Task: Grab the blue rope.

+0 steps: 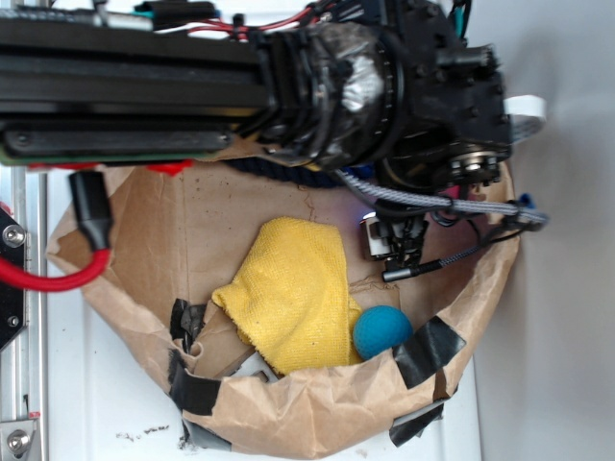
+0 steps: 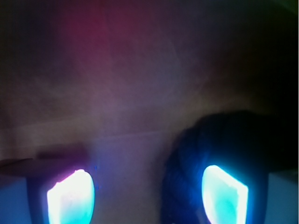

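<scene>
The blue rope [image 1: 279,173] shows as a dark navy strip at the back of the brown paper basin [image 1: 192,230], mostly hidden under the black arm. In the wrist view a dark, blurred rope mass [image 2: 196,154] lies on the paper just inside the right finger. My gripper [image 1: 389,248] hangs low over the basin floor, right of the yellow cloth. Its two glowing fingertips [image 2: 70,200] stand wide apart, so my gripper [image 2: 147,198] is open, with bare paper in most of the gap and nothing clamped.
A yellow cloth [image 1: 293,293] lies mid-basin with a teal ball [image 1: 381,331] at its right corner. Raised paper walls patched with black tape [image 1: 428,351] ring the front. A black-and-white braided cable [image 1: 432,202] hangs by the wrist, and a red cable [image 1: 58,279] curves at left.
</scene>
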